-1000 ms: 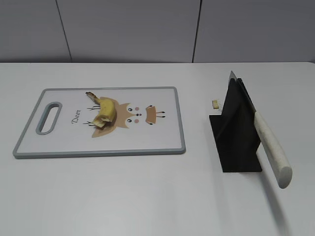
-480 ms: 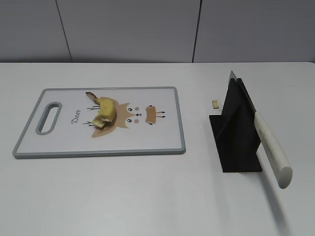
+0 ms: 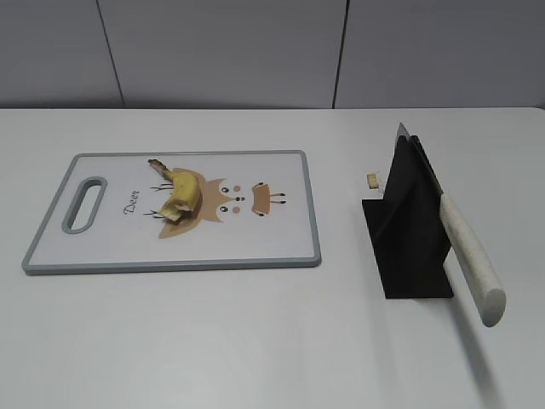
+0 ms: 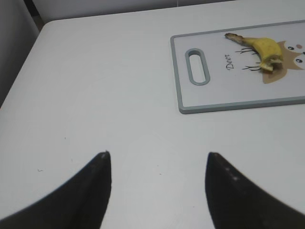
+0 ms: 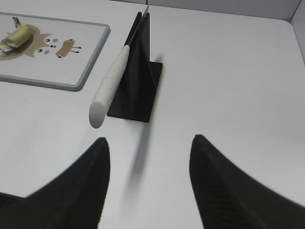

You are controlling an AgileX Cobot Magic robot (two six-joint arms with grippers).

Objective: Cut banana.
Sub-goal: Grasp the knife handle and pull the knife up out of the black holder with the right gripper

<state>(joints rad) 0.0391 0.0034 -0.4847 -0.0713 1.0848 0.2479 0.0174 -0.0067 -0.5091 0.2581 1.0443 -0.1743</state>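
Reaching first for the knife (image 5: 110,82) — handle pointing toward 6 o'clock at my right gripper (image 5: 148,177), released, empty; banana (image 5: 14,36) lies at 10 o'clock.

Lab or test bench, staged as a kitchen prep spot. Plain white table (image 3: 255,341), bare grey panelled wall (image 3: 221,51) behind with vertical seams; no counter fittings in view. Props are sparse and neatly laid out: a grey-rimmed cutting board (image 3: 179,256) with cartoon deer print (image 3: 230,203), and a black knife stand (image 3: 409,230) holding a white-handled knife (image 3: 468,256). Dark robot gripper fingers (image 5: 86,191) frame both wrist views.
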